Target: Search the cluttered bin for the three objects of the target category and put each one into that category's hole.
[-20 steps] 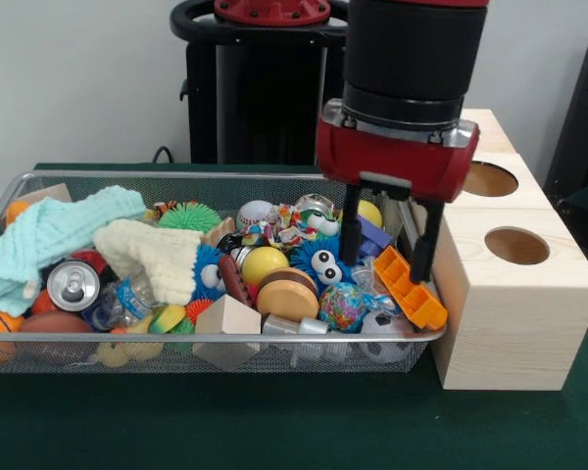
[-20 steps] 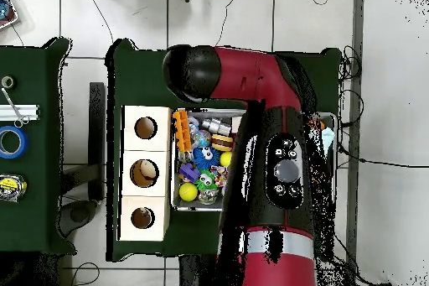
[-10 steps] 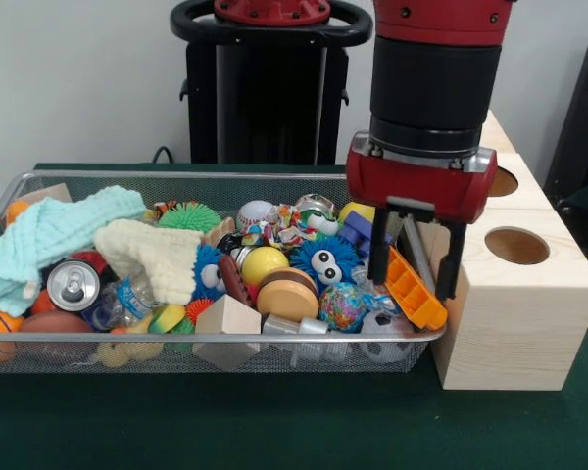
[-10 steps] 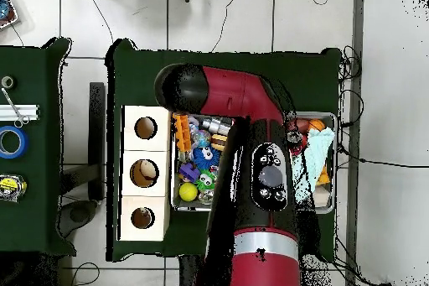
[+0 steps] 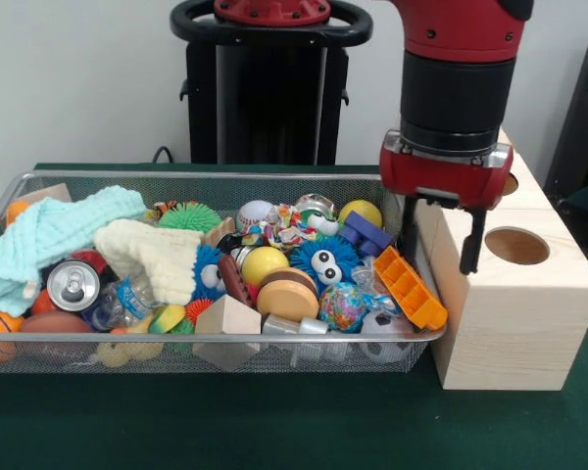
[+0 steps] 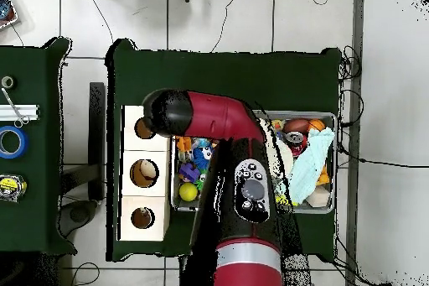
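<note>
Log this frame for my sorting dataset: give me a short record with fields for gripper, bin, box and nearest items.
gripper: open, empty, hanging over the seam between bin and box
bin: wire mesh, full of mixed clutter
box: wooden, right of bin in the front view; three round holes on top in the overhead view
nearest items: orange block leaning on the bin's box-side rim; purple brick behind it
other items: soda can, teal cloth, yellow ball

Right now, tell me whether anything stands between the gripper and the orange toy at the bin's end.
Nothing visible does. The orange toy lies uncovered atop the clutter; the open gripper hangs just above it, toward the wooden box.
</note>
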You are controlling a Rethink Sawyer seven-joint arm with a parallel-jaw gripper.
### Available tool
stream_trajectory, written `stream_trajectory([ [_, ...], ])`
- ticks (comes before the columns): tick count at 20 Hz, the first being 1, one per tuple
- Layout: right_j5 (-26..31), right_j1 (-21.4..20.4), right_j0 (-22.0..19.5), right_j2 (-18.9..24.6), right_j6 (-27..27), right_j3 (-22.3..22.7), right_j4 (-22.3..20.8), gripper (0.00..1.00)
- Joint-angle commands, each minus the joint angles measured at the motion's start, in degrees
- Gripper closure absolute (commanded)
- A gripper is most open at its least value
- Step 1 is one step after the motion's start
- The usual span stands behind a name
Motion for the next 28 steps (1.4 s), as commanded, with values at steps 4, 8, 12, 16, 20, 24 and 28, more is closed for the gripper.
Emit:
stream_trajectory([
  [4,-7.8,-0.6,3.3,1.1,15.0,15.5,4.0,0.00],
  [8,-14.2,3.4,4.8,1.2,16.6,15.5,5.5,0.00],
  [12,-18.0,4.8,4.0,1.0,13.8,15.6,4.7,0.00],
  [16,-13.5,0.9,0.2,1.8,8.0,16.8,4.1,0.00],
  [20,-6.9,-3.3,-2.7,2.4,4.5,16.2,4.5,0.00],
  [24,0.1,-6.3,-3.6,2.4,4.6,14.2,5.6,0.00],
  [28,8.3,-8.8,-4.4,1.6,5.3,10.4,5.8,0.00],
])
